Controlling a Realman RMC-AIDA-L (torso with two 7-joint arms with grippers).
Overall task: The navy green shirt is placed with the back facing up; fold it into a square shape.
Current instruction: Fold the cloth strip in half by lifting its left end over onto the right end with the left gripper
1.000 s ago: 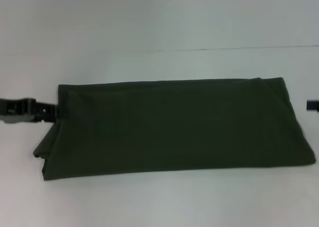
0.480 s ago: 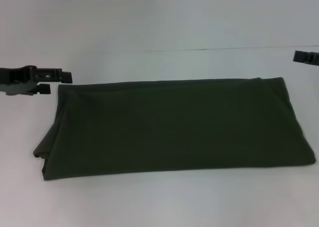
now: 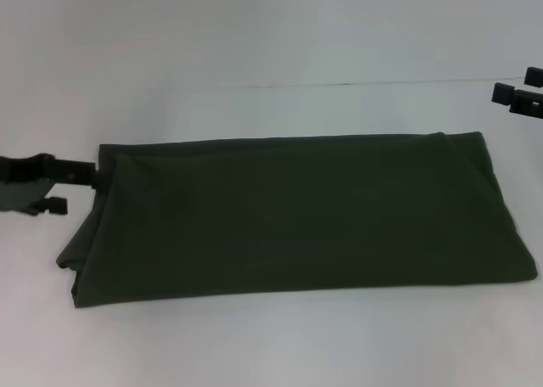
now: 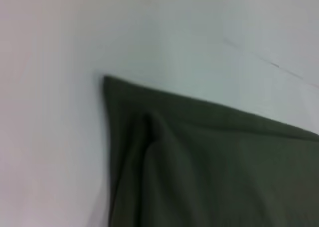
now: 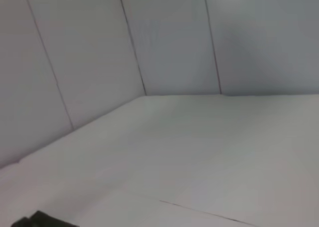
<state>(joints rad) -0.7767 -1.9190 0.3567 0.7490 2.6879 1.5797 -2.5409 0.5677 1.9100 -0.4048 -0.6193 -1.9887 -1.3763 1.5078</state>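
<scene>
White table is being covered across its middle by the navy green shirt, already folded into a long flat band, lying between the two grippers. Nothing is being seen in the way around it. Left gripper is being held at the shirt's far left corner, fingers apart, upper one above the cloth edge, nothing clamped. Right gripper is being held above and beyond the shirt's far right corner, apart from it, fingers spread, empty.
</scene>
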